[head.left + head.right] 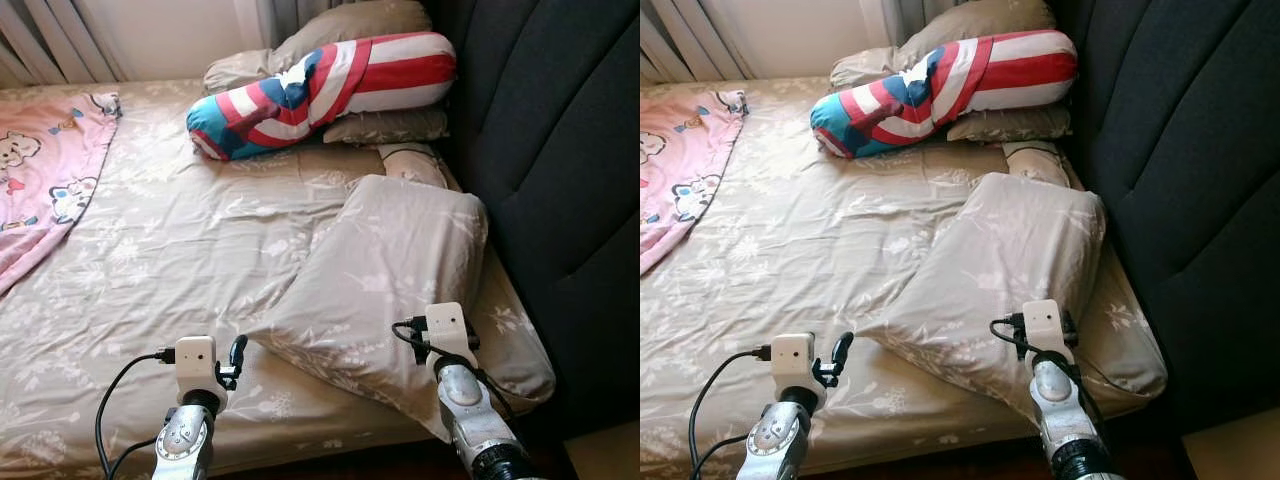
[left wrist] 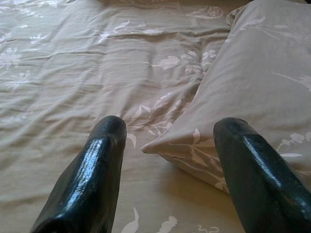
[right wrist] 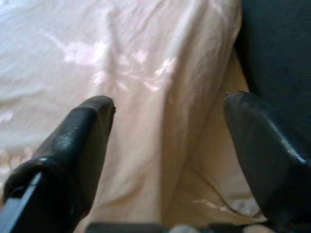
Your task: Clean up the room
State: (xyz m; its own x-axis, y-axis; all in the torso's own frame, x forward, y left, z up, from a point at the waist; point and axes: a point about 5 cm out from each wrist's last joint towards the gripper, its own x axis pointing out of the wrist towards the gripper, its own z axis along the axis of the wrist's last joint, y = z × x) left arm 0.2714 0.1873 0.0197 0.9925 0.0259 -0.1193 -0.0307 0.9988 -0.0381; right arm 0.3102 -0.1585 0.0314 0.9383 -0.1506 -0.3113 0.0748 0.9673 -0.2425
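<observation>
Task barely begun: the beige pillow [image 1: 385, 270] lies askew on the bed [image 1: 170, 260]. My left pincer [image 2: 167, 160] and right pincer [image 3: 167, 145] gape apart, holding nothing.

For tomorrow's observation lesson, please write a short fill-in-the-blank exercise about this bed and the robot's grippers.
1. The striped bolster is red, white and ____.
2. The pink blanket lies on the robot's ____ side of the bed.
3. The fingers of the left gripper are ____.
4. The beige pillow lies beside the dark ____.

Missing words: blue; left; open; headboard.
</observation>
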